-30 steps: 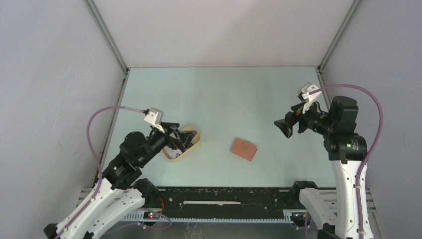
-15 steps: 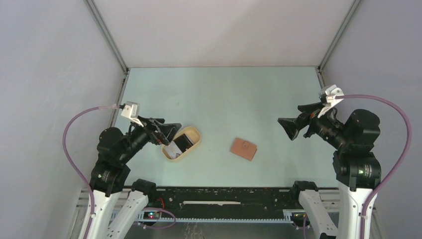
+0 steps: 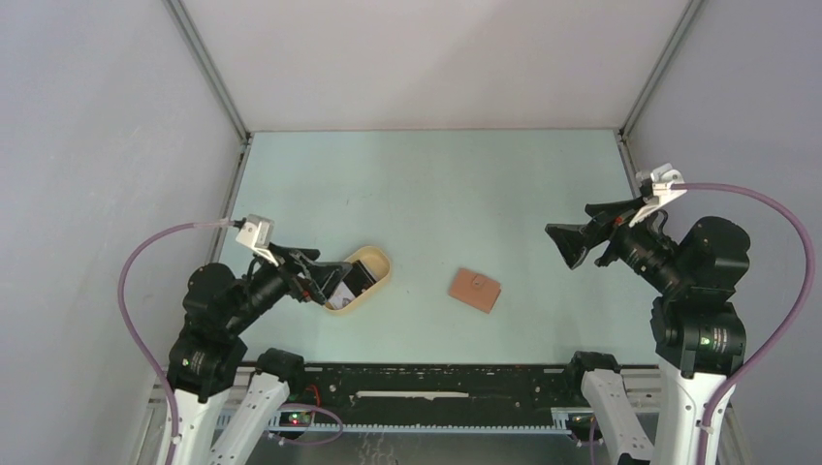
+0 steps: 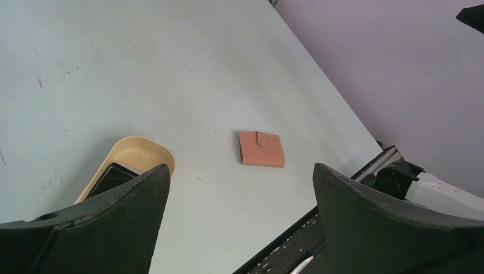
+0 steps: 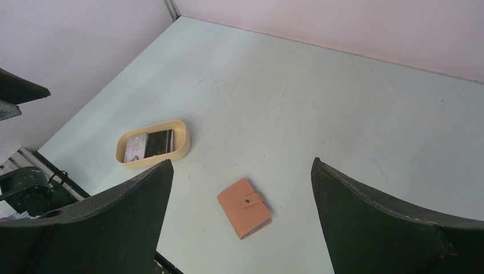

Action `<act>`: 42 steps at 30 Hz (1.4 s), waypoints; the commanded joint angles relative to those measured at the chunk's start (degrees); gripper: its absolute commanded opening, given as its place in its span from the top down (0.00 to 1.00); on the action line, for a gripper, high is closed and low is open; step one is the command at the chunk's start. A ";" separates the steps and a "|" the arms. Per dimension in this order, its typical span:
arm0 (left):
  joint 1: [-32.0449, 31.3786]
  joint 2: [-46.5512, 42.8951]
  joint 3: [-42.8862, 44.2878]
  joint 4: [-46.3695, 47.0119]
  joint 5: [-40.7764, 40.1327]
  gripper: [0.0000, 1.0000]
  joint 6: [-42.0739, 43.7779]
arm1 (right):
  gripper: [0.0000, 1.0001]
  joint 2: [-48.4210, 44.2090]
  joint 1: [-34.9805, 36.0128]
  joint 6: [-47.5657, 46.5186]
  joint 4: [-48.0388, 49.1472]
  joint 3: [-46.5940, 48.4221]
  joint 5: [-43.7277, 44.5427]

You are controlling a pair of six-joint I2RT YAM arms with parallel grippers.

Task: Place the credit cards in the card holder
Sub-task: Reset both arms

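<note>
Toward 8 o'clock from the middle of the table (image 3: 436, 194), inside the pale oval tray (image 5: 181, 130): the credit cards (image 5: 160, 141), lying flat, a dark one beside a pale one. At 5 o'clock from the middle, well apart from the tray: the card holder (image 3: 475, 290), closed, snap side up, flat on the surface. Left gripper (image 3: 325, 281) hanging over the tray's 8 o'clock end, fingers spread wide, holding nothing; right gripper (image 3: 572, 242) raised out at 3 o'clock, likewise spread wide and empty. Probably light, stiff and slick, those cards: too thin for purchase from straight above, prone to sliding under a fingertip. Best tipped against the tray wall, then pinched across a raised short edge. Likely soft and light, the holder; worth pinning by one flap while unsnapping, else apt to skid.
</note>
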 commanded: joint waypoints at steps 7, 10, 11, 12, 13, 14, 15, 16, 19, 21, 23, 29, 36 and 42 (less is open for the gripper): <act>0.46 -2.84 -0.77 -0.28 1.06 0.00 1.54 | 0.00 -1.37 -1.05 1.87 1.26 0.43 -1.81; 0.42 -3.03 -0.93 -0.28 1.06 0.00 1.67 | 0.00 -1.44 -1.23 2.09 1.54 0.14 -2.22; 0.39 -3.10 -1.01 -0.28 1.06 0.00 1.75 | 0.00 -1.43 -1.23 2.15 1.55 0.04 -2.18; 0.41 -3.09 -1.09 -0.23 1.06 0.00 1.80 | 0.00 -1.37 -1.30 2.11 1.56 0.00 -2.17; 0.43 -3.09 -1.25 -0.16 1.06 0.00 1.80 | 0.00 -1.37 -1.32 2.03 1.60 -0.03 -2.17; 0.46 -3.10 -1.45 -0.12 1.13 0.00 1.88 | 0.00 -1.43 -1.32 2.06 1.63 -0.10 -2.17; 0.46 -3.20 -1.51 -0.05 1.14 0.00 1.95 | 0.00 -1.38 -1.32 2.02 1.69 -0.18 -2.24; 0.41 -3.20 -1.61 -0.01 1.14 0.00 1.99 | 0.00 -1.46 -1.34 2.02 1.76 -0.30 -2.25; 0.44 -3.16 -1.97 0.08 1.16 0.00 2.06 | 0.00 -1.50 -1.41 2.10 1.99 -0.76 -2.18; 0.45 -3.20 -2.12 0.09 1.06 0.00 2.23 | 0.00 -1.48 -1.49 2.06 1.97 -0.87 -2.17; 0.45 -3.29 -2.29 0.15 0.98 0.00 2.24 | 0.00 -1.51 -1.50 2.04 2.07 -0.98 -2.17; 0.46 -3.53 -2.77 0.41 0.88 0.00 2.36 | 0.00 -1.38 -1.50 2.07 2.07 -0.98 -2.26; 0.45 -3.68 -3.13 0.59 0.88 0.00 2.25 | 0.00 -1.52 -1.58 2.02 2.04 -1.16 -2.35; 0.45 -3.83 -3.22 0.59 0.73 0.00 2.24 | 0.00 -1.61 -1.58 1.98 2.03 -1.25 -2.43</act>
